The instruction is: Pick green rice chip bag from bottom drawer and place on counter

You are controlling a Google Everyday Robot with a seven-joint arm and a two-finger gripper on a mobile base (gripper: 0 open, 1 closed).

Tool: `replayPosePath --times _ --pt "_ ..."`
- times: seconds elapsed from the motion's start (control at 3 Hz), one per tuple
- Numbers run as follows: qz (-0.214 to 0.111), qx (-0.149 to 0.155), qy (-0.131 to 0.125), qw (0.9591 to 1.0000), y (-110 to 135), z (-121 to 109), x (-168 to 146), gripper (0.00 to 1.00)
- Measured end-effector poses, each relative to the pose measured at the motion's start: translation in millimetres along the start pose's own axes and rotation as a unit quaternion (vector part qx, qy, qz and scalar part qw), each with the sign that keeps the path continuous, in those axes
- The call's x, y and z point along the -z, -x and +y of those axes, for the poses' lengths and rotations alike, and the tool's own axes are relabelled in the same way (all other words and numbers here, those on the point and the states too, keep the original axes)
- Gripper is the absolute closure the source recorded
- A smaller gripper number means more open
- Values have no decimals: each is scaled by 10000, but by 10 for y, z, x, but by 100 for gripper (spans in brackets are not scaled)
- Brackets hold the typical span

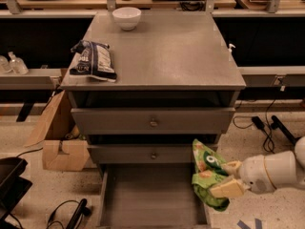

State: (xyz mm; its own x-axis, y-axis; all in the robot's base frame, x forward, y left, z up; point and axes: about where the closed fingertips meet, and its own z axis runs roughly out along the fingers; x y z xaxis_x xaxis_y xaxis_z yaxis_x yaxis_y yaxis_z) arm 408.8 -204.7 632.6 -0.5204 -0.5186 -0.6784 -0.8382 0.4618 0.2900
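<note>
The green rice chip bag (208, 173) hangs crumpled at the right edge of the open bottom drawer (151, 194), lifted above the drawer floor. My gripper (229, 178) comes in from the right on a white arm and is shut on the bag, its tan fingers (228, 188) pinching the bag's right side. The counter (167, 51) is the grey cabinet top above the two closed upper drawers.
On the counter lie a dark blue-and-white striped bag (93, 59) at the left edge and a white bowl (127, 17) at the back. A cardboard box (62, 149) stands left of the cabinet. Cables (267, 123) run on the floor to the right.
</note>
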Motion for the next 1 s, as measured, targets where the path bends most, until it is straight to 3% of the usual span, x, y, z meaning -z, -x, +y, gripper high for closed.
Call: replayPosePath --times 0.33,1.0 --pt "-174 147 -235 9995 775 138 353 100" --pt "-782 317 -625 9945 2037 365 691 100"
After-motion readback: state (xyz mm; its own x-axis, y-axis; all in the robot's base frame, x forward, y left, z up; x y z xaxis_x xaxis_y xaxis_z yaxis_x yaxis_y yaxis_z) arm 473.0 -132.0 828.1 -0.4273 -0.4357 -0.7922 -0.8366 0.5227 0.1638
